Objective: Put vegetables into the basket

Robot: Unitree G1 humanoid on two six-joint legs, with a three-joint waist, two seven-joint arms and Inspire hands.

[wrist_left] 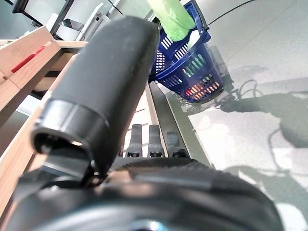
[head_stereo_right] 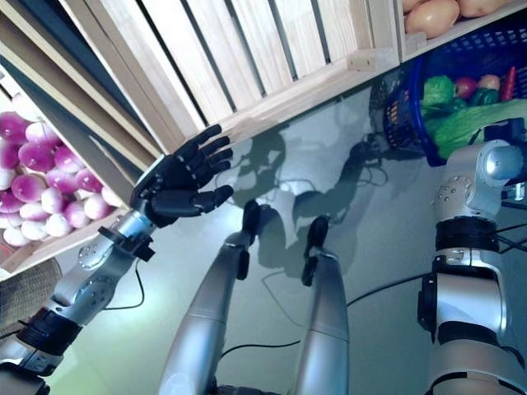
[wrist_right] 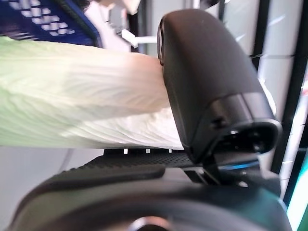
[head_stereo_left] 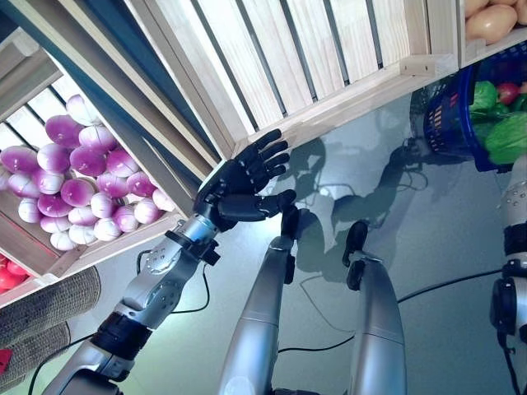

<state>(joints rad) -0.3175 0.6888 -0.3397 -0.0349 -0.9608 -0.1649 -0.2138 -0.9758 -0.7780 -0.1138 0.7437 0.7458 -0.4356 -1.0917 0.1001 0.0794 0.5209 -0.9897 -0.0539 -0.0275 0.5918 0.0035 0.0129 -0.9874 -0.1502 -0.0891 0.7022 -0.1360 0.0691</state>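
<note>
Your left hand [head_stereo_right: 185, 183] is up in the open, fingers spread and straight, thumb [wrist_left: 103, 91] out to the side, holding nothing. It hangs just in front of the slatted wooden crate [head_stereo_left: 329, 58], close to the crate's lower edge but not visibly touching it. To its left, a second crate [head_stereo_left: 25, 247] is packed with purple-and-white onions [head_stereo_left: 70, 177], well apart from your palm.

Now the right side. Your right hand [wrist_right: 211, 86] has its thumb pressed against a pale green-and-white cabbage [wrist_right: 77, 96], and the leafy body fills the space past the thumb. You can't see the fingers on the far side of the cabbage, so whether they are curled round it can't be told from here. From the head views only the right forearm shows, running up toward the basket [head_stereo_right: 408, 115].

That basket is blue with slotted walls, sitting on the grey floor [head_stereo_left: 428, 239] at the right end of the slatted crate. It already holds greens [head_stereo_right: 461, 123], a leafy head [head_stereo_right: 439, 89] and a red piece [head_stereo_right: 467, 85] beside them. The cabbage at your right hand lies at the basket, with the blue wall showing just beyond it in the right wrist view. Above the basket, a shelf carries tan rounded produce [head_stereo_right: 432, 15].
</note>
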